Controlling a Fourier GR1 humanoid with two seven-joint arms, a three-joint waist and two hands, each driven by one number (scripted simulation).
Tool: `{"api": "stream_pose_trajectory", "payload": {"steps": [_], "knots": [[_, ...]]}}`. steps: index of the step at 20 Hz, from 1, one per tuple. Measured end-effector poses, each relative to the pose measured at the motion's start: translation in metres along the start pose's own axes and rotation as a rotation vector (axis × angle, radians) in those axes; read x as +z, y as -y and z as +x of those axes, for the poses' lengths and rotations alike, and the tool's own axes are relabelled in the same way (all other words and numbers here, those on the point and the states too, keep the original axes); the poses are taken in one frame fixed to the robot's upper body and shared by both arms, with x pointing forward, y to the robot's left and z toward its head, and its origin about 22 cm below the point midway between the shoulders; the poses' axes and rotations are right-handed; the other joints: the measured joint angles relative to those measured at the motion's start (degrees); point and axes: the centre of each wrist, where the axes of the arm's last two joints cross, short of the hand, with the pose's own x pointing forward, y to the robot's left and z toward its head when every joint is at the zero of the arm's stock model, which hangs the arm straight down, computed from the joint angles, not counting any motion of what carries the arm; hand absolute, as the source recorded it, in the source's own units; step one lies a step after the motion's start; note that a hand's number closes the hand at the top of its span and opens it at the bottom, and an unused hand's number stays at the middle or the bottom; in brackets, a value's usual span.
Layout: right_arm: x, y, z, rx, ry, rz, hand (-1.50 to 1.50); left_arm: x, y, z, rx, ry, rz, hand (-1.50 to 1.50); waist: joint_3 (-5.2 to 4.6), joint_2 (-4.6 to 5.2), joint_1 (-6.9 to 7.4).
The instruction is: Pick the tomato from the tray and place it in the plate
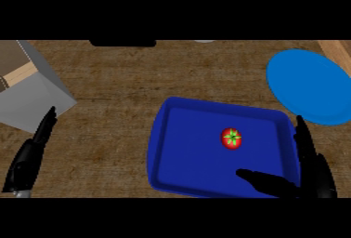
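Judging by how things lie, the task is at its first step, the reach for the pick, since nothing is held yet. The tomato (231,138) sits on the floor of the dark blue tray (179,153), a little right of its middle, green stalk upward and touching no wall. The right hand (315,183) comes in at the view's lower right over the tray's near right corner, spread wide. Its fingers (303,142) run straight along the tray's right wall and its thumb (264,179) juts left across the tray floor, so the tomato lies beyond the gap between them, near but apart from both. The light blue plate (308,86) lies on the surface (116,83) past the tray's far right corner, just beside it and bare. The left hand (31,153) rests at the view's left edge with straight fingers held together, close to a grey box (31,88) and well apart from the tray. The next move calls for carrying the right hand forward and to the left until the tomato stands between thumb and fingers, then lowering and curling round it. Being round, it may well roll if nudged by one side first, so both sides should likely meet it together.
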Motion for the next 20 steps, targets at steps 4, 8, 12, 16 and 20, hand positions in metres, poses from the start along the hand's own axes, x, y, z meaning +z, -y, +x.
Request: {"api": "stream_pose_trajectory", "payload": {"steps": [4,8,12,16,20], "knots": [[-0.015,-0.003,0.014,0.084,-0.072,0.073,-1.5,0.002,-0.002,-0.001,-0.002,-0.01,0.002,0.0,0.07,-0.08,-0.07],[-0.029,-0.013,0.012,0.177,-0.127,0.149,-1.5,-0.002,-0.004,0.003,0.006,-0.006,0.0,0.0,0.14,-0.08,-0.15],[-0.044,-0.017,0.008,0.228,-0.16,0.21,-1.5,0.0,-0.004,0.004,0.002,-0.012,0.001,0.0,0.19,-0.12,-0.35],[-0.058,-0.024,-0.002,0.245,-0.171,0.25,-1.5,0.001,-0.004,0.002,0.002,-0.014,0.002,0.0,0.19,-0.15,-0.51],[-0.062,-0.033,-0.006,0.261,-0.18,0.304,-1.5,0.003,-0.011,0.001,-0.002,-0.013,0.009,0.0,0.19,-0.17,-0.55]]}}
